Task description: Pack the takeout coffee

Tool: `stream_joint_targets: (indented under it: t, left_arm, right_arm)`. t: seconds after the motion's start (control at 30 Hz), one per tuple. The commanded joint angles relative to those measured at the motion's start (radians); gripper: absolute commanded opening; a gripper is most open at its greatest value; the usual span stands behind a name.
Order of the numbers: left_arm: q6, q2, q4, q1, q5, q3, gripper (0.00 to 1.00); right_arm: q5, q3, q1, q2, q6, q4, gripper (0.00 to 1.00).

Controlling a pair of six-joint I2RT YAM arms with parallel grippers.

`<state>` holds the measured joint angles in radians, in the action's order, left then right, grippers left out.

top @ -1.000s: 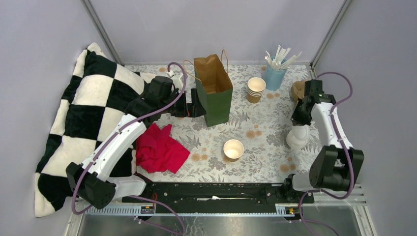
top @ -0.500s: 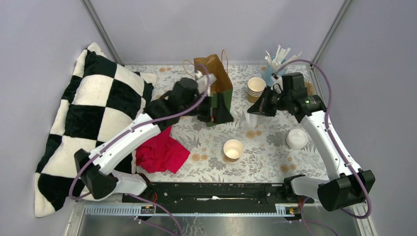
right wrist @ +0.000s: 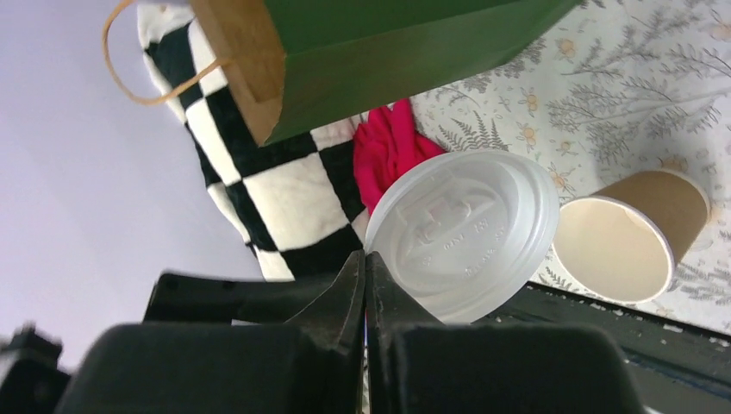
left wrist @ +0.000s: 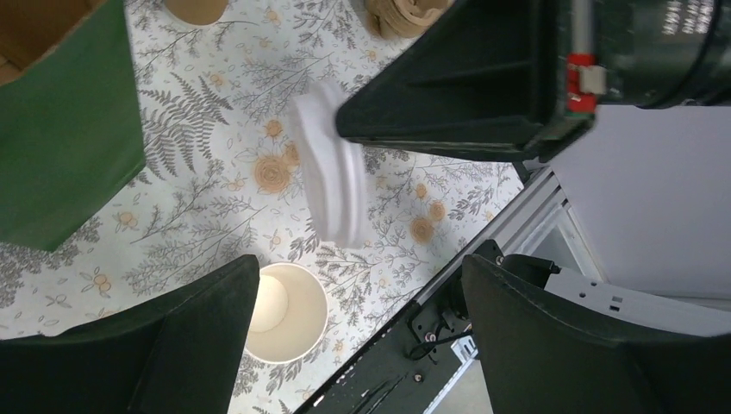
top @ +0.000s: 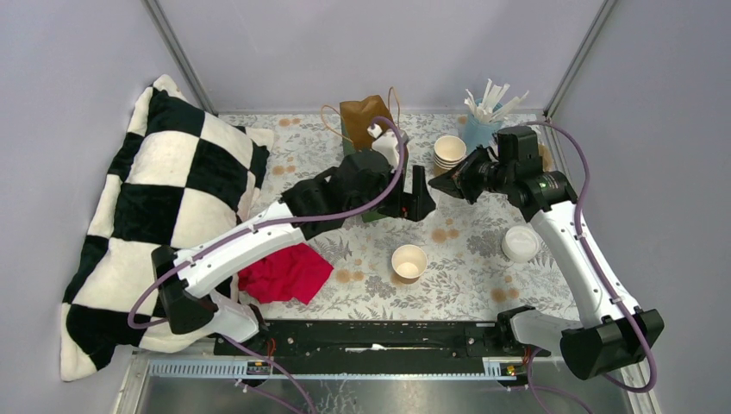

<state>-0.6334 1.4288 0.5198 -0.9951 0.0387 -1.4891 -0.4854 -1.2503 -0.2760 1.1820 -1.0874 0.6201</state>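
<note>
Right of the green paper bag (left wrist: 69, 129), the right gripper (right wrist: 365, 259) pinches a round white plastic lid (right wrist: 465, 233) by its rim. The left gripper (left wrist: 359, 267) faces the lid with jaws spread. A tan kraft-paper cup (top: 409, 261) stands lidless on the near side of the bag.

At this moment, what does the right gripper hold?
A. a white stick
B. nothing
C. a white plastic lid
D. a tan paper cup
C: in the right wrist view, the right gripper is shut on the edge of the white lid.
</note>
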Motion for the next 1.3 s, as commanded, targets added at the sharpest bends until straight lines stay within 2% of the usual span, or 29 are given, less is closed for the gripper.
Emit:
stream_joint_targets:
  t: [0.0, 0.2, 0.3, 0.37, 0.57, 0.9, 1.27]
  left_arm:
    - [0.045, 0.038, -0.033, -0.056, 0.113, -0.081, 0.89]
    - [0.098, 0.121, 0.045, -0.108, 0.195, -0.170, 0.76]
    - [0.131, 0.187, 0.111, -0.127, 0.259, -0.250, 0.59]
    - [0.152, 0.229, 0.142, -0.139, 0.289, -0.302, 0.54]
    - [0.167, 0.321, 0.144, -0.149, 0.256, -0.367, 0.51]
    - [0.202, 0.406, 0.172, -0.167, 0.314, -0.428, 0.29]
    - [0.216, 0.440, 0.197, -0.172, 0.336, -0.457, 0.21]
  right_arm:
    - [0.112, -0.027, -0.001, -0.002, -0.137, 0.104, 0.00]
    - [0.243, -0.050, -0.002, -0.014, -0.177, 0.186, 0.00]
    - [0.290, -0.069, -0.003, -0.007, -0.196, 0.238, 0.00]
    - [0.331, -0.083, -0.002, 0.003, -0.222, 0.291, 0.00]
    - [0.382, -0.109, -0.002, 0.024, -0.272, 0.351, 0.00]
    - [0.423, -0.113, -0.002, 0.036, -0.280, 0.390, 0.00]
    - [0.429, -0.113, -0.001, 0.039, -0.291, 0.399, 0.00]
